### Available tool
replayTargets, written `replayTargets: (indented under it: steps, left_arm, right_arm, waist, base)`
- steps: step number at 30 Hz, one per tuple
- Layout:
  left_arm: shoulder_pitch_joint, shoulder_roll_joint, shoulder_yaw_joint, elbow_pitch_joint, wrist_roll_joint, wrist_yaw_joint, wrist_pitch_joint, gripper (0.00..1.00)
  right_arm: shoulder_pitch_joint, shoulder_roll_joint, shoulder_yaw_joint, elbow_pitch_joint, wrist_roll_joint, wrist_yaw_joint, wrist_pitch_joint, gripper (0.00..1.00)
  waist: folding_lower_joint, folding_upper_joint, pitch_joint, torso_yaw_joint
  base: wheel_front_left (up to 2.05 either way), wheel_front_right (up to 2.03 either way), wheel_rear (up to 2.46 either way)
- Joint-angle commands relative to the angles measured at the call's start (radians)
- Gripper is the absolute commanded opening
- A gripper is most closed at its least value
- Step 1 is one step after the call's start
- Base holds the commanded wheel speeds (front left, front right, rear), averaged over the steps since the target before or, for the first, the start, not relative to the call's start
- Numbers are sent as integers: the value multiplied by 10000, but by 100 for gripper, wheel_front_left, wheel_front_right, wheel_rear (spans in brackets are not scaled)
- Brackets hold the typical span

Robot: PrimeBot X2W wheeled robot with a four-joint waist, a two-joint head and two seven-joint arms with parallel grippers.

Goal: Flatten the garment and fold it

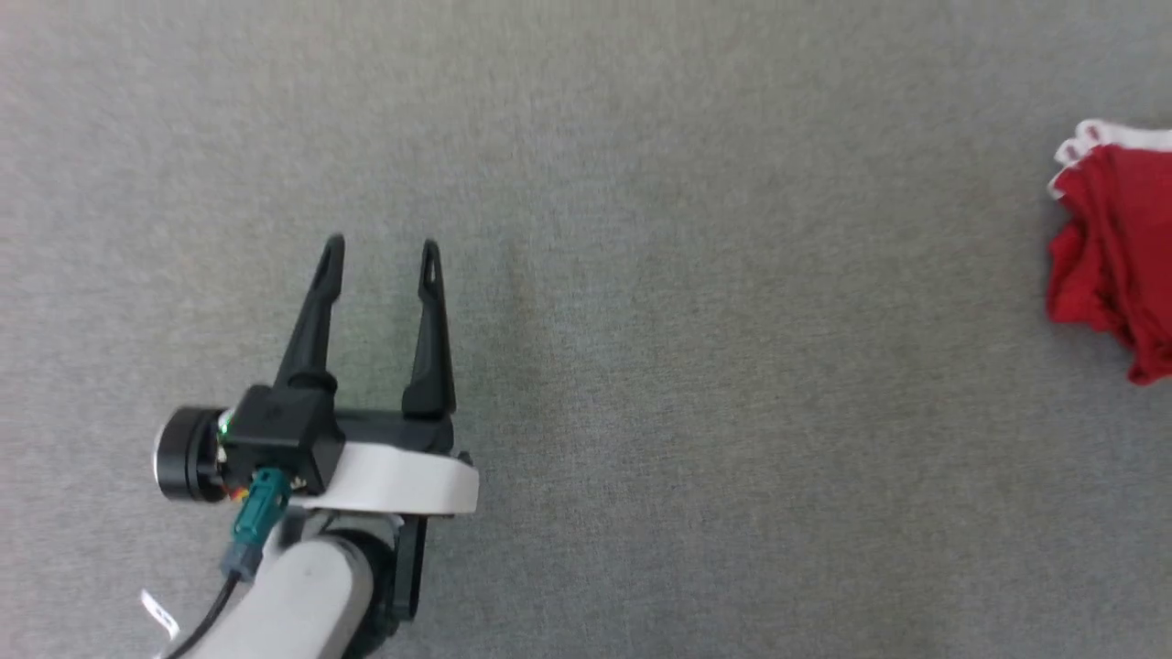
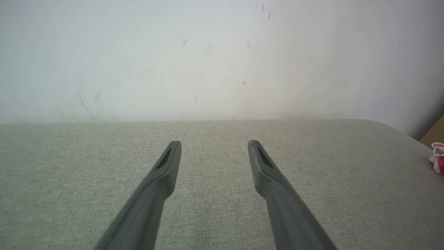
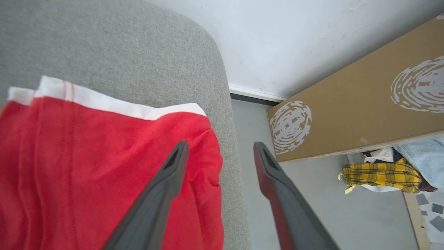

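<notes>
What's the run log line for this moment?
left gripper open over grey surface | right gripper open over garment | garment bunched at surface's edge

Light was soft and even, shadows faint; the head view looked slightly blurred, the near garment (image 3: pixel 69 156) out of focus.

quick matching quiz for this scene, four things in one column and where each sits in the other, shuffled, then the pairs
Things
1. garment
2. left gripper
3. cardboard box
4. yellow plaid cloth

Places
A. on the floor, next to the cardboard box
B. open over bare grey surface, far from the red fabric
C. along the white wall, off the grey surface
D. lying at the grey surface's rounded corner

Pairs: 1-D, 2-B, 3-C, 4-A
</notes>
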Motion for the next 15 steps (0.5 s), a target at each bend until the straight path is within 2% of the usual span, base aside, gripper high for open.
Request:
replayTargets:
  steps: [1,9,15]
  left_arm:
    - [170,-58,32,81,-95,-64,-105,100]
    - [1164,-103,316,335,-656,-76,-498,100]
    - [1399,-28,372,490,-752,-314,-670,100]
  right_arm:
    - [222,277,-144,-184,153,-21,-98,100]
    - [1975,2033,-670,-2547,1053,-21,-488,100]
    - [3361,3090,-688,-4123,1127,-21,-1680,100]
  waist:
    - [1,0,-818,58]
    - [1,0,-2168,193]
    - [1,0,-2810,493]
  base:
    - [0,0,0]
    - [0,0,0]
    - [0,0,0]
